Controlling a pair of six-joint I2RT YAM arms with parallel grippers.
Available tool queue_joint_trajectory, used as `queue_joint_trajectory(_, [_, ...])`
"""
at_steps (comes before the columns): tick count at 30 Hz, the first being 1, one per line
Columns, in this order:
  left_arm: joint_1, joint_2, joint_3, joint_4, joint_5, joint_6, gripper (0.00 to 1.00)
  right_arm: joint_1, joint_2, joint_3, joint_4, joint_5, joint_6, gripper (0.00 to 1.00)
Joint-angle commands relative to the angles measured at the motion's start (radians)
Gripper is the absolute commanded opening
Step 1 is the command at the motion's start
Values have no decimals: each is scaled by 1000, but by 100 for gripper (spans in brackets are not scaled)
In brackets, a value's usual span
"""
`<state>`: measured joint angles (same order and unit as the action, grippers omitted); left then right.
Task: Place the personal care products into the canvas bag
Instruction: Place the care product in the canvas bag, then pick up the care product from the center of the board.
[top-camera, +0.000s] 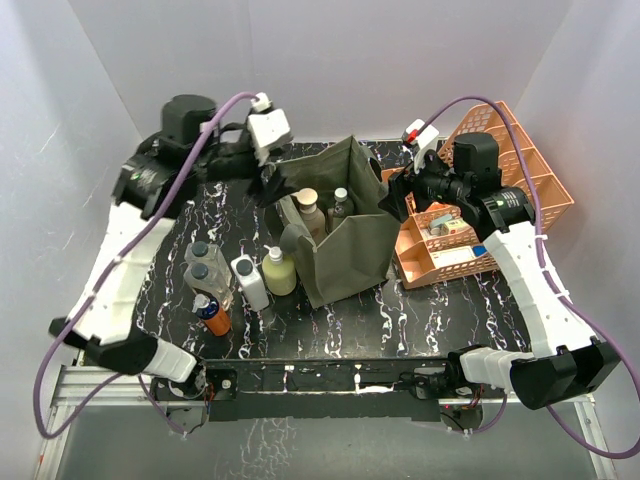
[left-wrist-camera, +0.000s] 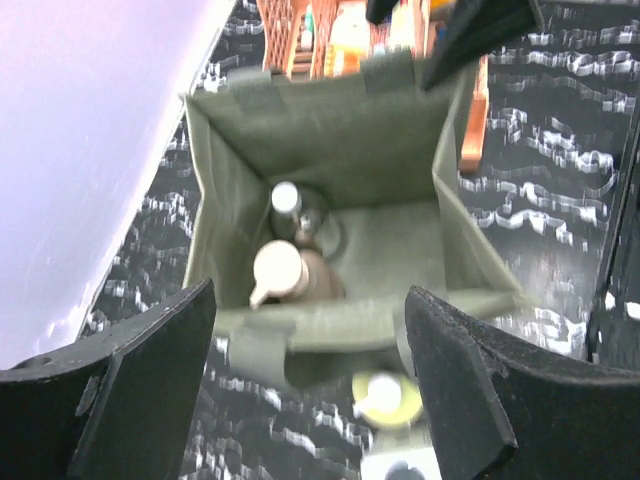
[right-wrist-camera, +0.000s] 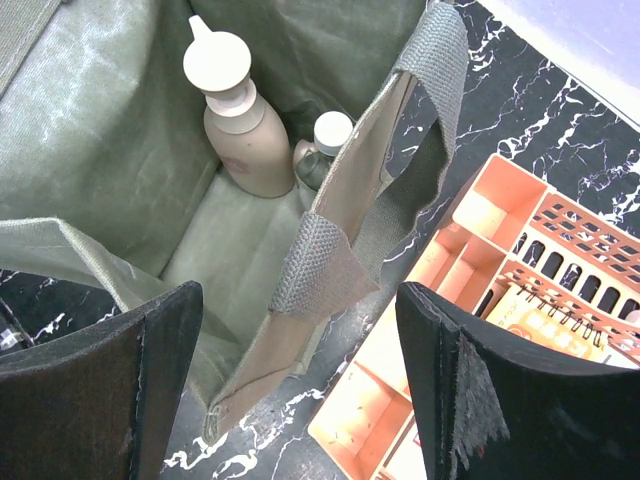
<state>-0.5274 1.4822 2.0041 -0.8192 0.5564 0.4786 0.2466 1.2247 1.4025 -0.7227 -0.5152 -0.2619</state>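
The left hand (left-wrist-camera: 310, 315) hangs open and empty above the bag (left-wrist-camera: 330, 150), which holds two bottles (left-wrist-camera: 280, 275). The right hand (right-wrist-camera: 300, 310), also open, straddles the bag's strap (right-wrist-camera: 432, 70), probably to steady it. Other bottles (top-camera: 212, 275) stand on the table (top-camera: 420, 310) nearer the left hand.

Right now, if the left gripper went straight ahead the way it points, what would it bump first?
Likely the canvas bag's near rim, or the tan bottle standing inside it. The left gripper hangs open over them, and depth is unclear.
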Motion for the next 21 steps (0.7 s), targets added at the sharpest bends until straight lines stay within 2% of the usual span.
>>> queue_joint_trajectory(1, [57,-135,-97,-278,16,170,75,-4,-1,63,-1,-2,-21,81])
queue_joint_trajectory(10, [102,-315,-504,-379,-194,303,80,-4,-4,73,-14,-5,-36,81])
queue_joint_trajectory(16, [102,-305,-598,-393,-283,421,96,-5,-13,43,-2,-11,-33,81])
queue_joint_trajectory(21, [96,-274,-632,-372,-259,531,97,-4,-20,22,6,-12,-34,81])
